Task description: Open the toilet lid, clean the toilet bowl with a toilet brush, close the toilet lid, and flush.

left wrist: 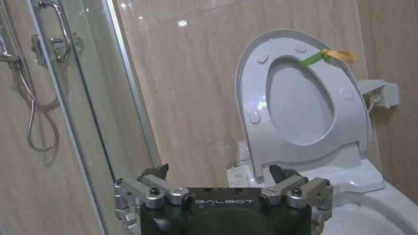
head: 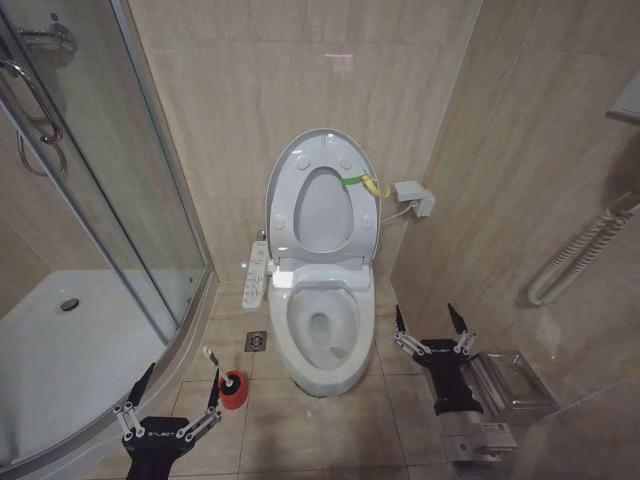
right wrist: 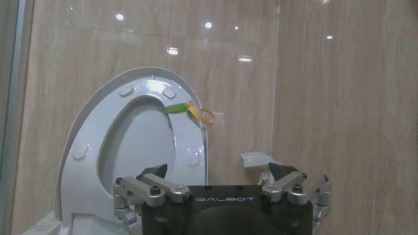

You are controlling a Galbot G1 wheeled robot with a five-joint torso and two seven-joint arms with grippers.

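Observation:
The toilet lid (head: 322, 205) stands raised against the back wall, with the seat ring (head: 283, 190) up in front of it and a yellow-green loop tag (head: 372, 185) at the edge. Below, the toilet bowl (head: 298, 345) lies open, its button panel (head: 257, 272) on the left side. The toilet brush (head: 214, 361) stands in its red holder (head: 233, 392) on the floor left of the bowl. My left gripper (head: 182, 375) is open, just left of the brush. My right gripper (head: 425, 315) is open, right of the bowl. Both wrist views face the raised lid (left wrist: 300, 103) (right wrist: 140, 142) past open grippers (left wrist: 218, 170) (right wrist: 217, 169).
A glass shower door (head: 130, 200) and white shower tray (head: 60, 350) fill the left. A floor drain (head: 256, 341) lies beside the bowl. A white wall box (head: 415, 197) sits right of the lid, a white coiled hose (head: 580, 260) hangs on the right wall, with a metal rack (head: 515, 375) below.

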